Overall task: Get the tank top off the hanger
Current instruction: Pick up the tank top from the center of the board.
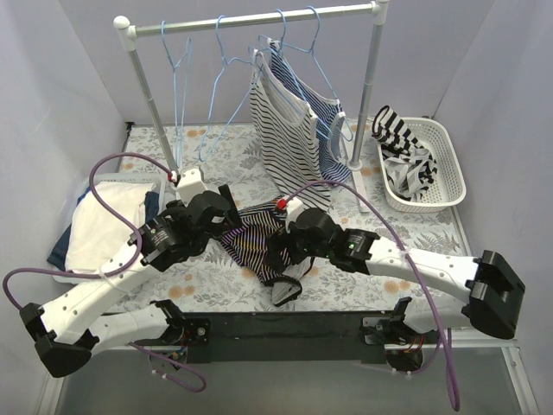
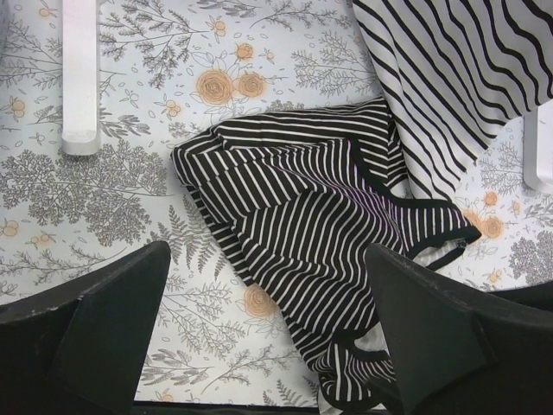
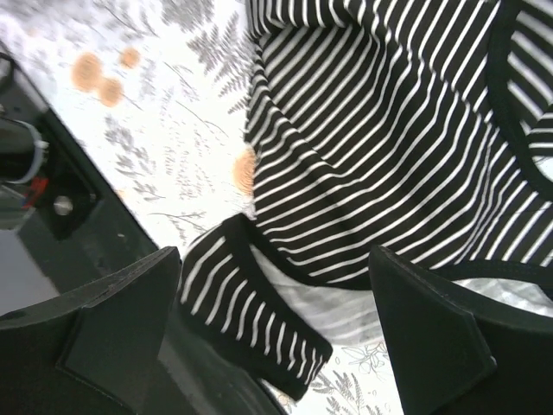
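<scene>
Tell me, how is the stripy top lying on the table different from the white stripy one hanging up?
The black tank top with thin white stripes lies crumpled on the flowery table; the white tank top with dark stripes hangs straight down from the metal rail. The lying top is mostly black, the hanging top mostly white. Both are stripy and sleeveless.

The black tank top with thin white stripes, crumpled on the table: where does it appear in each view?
Top external: the black white-striped tank top, just below centre.
Left wrist: centre, reaching the bottom edge.
Right wrist: upper right half.
Shared landmark: the pale floral tablecloth with orange roses beneath it.
</scene>
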